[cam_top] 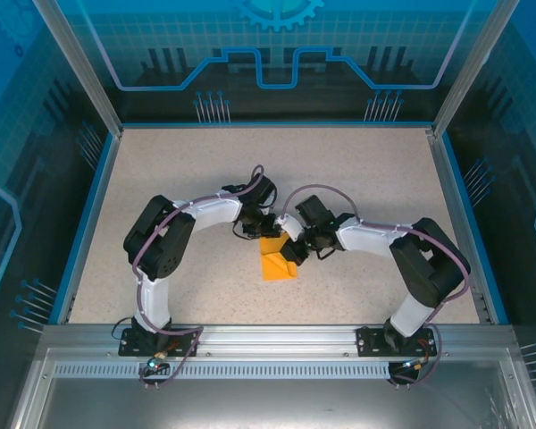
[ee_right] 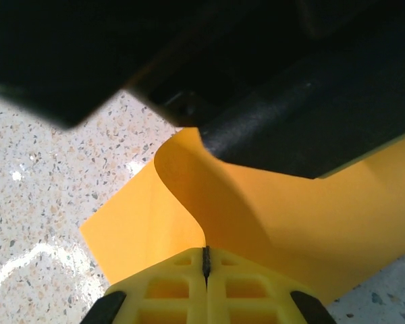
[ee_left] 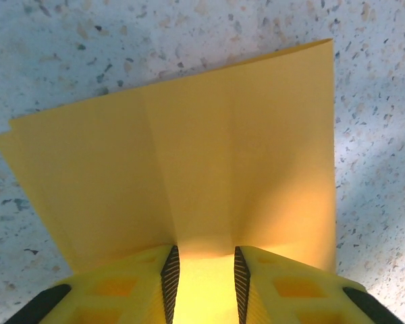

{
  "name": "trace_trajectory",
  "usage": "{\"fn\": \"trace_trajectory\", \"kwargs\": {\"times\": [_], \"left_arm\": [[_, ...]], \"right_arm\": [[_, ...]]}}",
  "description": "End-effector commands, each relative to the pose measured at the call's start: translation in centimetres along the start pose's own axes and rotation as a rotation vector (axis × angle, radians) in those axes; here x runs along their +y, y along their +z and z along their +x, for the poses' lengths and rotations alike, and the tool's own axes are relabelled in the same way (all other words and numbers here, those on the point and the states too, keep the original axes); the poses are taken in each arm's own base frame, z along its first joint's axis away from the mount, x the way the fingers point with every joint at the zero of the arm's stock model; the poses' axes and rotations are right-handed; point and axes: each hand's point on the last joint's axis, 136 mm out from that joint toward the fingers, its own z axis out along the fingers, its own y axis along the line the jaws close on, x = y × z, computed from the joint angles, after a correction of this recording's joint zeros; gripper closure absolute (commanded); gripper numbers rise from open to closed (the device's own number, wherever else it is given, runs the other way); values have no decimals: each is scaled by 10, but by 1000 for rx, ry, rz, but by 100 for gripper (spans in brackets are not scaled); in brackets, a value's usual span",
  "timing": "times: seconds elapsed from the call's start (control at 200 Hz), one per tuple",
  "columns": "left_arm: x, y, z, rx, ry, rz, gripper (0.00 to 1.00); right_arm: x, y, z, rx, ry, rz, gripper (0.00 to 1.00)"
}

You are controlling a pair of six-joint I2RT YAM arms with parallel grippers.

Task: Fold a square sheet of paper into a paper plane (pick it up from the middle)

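The orange-yellow square sheet of paper (cam_top: pixel 280 264) lies folded and creased on the speckled table between the two arms. In the left wrist view the sheet (ee_left: pixel 189 169) spreads flat ahead, layered at its left edge, and its near edge runs between the fingers of my left gripper (ee_left: pixel 204 251), whose jaws stand apart. My right gripper (ee_right: pixel 206 251) is shut on a curled-up flap of the sheet (ee_right: pixel 142 229). From above, the left gripper (cam_top: pixel 266 225) and right gripper (cam_top: pixel 295 246) meet over the paper's far edge. No finished paper plane is in view.
The left arm's dark body (ee_right: pixel 290 81) hangs close over the right gripper. The speckled table (cam_top: pixel 375 170) has a blue rim and see-through walls around it. An aluminium rail (cam_top: pixel 268 338) with both arm bases runs along the near edge.
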Motion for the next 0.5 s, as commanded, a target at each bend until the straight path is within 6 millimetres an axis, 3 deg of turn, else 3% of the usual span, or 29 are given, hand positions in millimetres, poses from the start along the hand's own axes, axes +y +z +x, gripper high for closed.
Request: {"fn": "trace_trajectory", "kwargs": {"times": [0.0, 0.495], "left_arm": [[3, 0, -1, 11, 25, -27, 69], [7, 2, -2, 15, 30, -35, 69]], "right_arm": [[-10, -2, -8, 3, -9, 31, 100], [-22, -4, 5, 40, 32, 73, 100]]}}
